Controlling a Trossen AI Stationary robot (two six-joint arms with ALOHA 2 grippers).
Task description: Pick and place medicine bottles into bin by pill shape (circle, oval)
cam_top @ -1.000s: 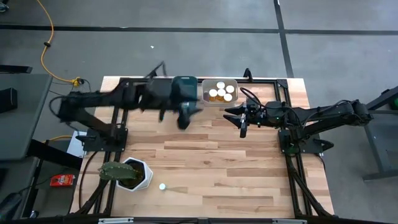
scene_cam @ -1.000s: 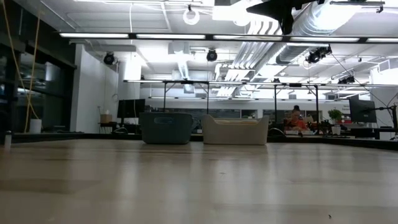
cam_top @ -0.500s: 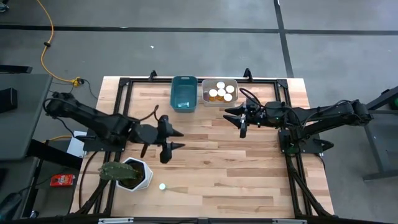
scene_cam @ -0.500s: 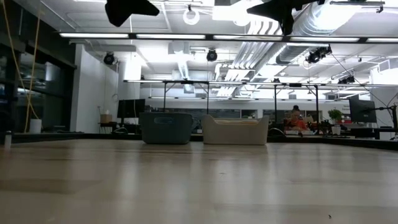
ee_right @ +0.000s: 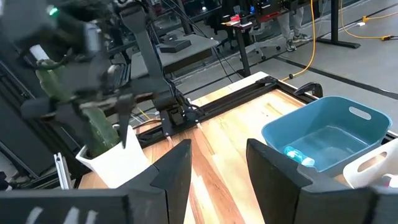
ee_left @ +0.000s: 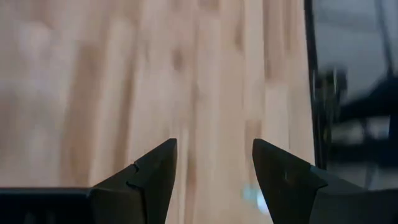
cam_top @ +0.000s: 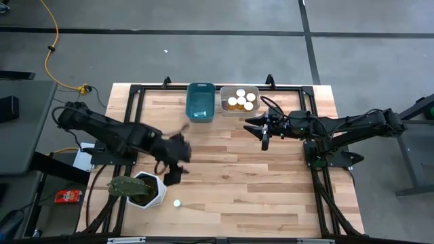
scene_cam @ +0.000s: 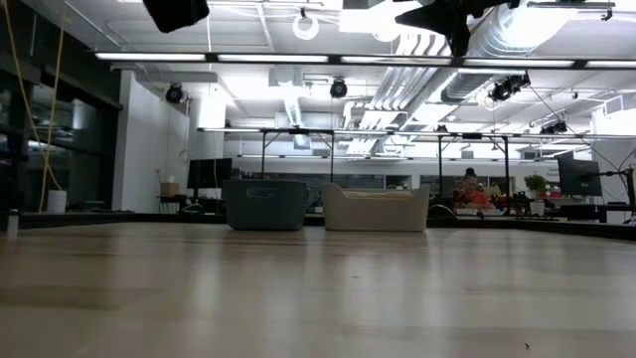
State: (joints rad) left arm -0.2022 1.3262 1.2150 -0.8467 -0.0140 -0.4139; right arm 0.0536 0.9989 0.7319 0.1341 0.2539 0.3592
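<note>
Left gripper (cam_top: 173,163): fingers spread, nothing between them; hangs above the table just beside the white plant pot (cam_top: 150,189), on the pot's bin-ward side. In its wrist view the two dark fingers (ee_left: 151,173) frame bare wood, with a pale blurred spot low between them that may be the loose bottle; cannot tell.

Loose medicine bottle (cam_top: 177,202): one white-capped item on the table, just beside the plant pot, on the side away from the bins and nearer the table's front edge.

Right gripper (cam_top: 264,132): fingers spread, empty; waits well apart from the plant pot, near the white bin.

Teal bin (cam_top: 201,102): far edge of the table from the plant pot; the right wrist view shows a small pale item lying on its floor.

White bin (cam_top: 240,100): just beside the teal bin; holds several white-capped bottles.

Step in hand, as judged: approach to the last loose bottle, with most of the sorting apparently done.

Next move calls for: carrying the left gripper past the pot, lowering the spread fingers around the bottle without striking the pot, then closing.
</note>
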